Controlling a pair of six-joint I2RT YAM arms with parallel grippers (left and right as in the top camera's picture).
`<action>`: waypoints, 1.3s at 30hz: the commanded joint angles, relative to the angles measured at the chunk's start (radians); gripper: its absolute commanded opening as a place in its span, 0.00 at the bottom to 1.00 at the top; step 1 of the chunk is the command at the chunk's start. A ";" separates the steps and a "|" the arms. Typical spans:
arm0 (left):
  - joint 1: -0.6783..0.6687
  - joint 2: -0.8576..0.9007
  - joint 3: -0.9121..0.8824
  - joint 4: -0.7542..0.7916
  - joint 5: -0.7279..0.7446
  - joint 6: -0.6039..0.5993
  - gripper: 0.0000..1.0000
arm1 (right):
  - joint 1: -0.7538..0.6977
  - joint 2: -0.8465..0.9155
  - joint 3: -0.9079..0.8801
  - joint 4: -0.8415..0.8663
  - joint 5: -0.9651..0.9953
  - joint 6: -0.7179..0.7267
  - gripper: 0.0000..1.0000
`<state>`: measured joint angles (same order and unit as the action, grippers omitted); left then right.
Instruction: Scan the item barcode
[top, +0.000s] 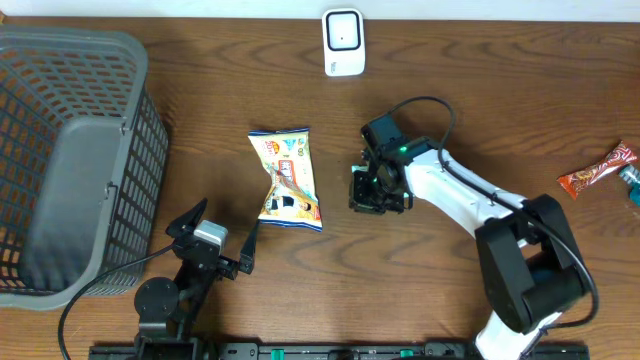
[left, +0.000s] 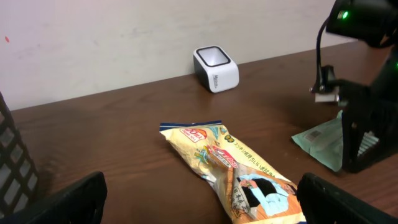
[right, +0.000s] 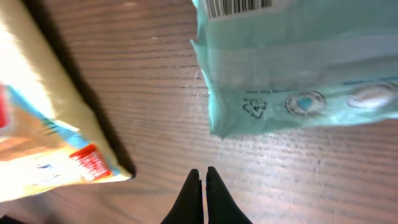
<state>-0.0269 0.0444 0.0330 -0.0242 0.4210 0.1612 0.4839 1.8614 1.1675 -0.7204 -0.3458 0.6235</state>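
Closest to the lens, the right gripper (right: 202, 186) points down at the wooden counter (right: 155, 62), its jaws pressed together with nothing between them. Just beyond their tips a teal packet (right: 298, 81) lies flat, its barcode (right: 239, 6) facing up. A yellow snack bag (top: 285, 180) lies near the packet, on the left arm's side. The left gripper (top: 222, 228) is raised high by the bag's near end, jaws spread wide and empty. A white scanner (top: 343, 42) stands at the far edge, well apart from both. A grey basket (top: 145, 140) sits at the left, a red wrapper (top: 598, 172) far right.
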 joint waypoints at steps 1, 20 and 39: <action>0.006 0.000 -0.029 -0.015 0.020 -0.001 0.98 | -0.034 -0.088 0.004 -0.009 -0.012 0.020 0.01; 0.006 0.000 -0.029 -0.015 0.020 -0.001 0.98 | -0.096 -0.163 -0.162 0.216 0.367 0.140 0.99; 0.006 0.000 -0.029 -0.015 0.020 -0.001 0.98 | -0.131 -0.163 -0.368 0.412 0.421 0.401 0.75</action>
<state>-0.0269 0.0444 0.0330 -0.0242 0.4210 0.1612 0.3668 1.6852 0.8413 -0.3069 0.0425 0.9794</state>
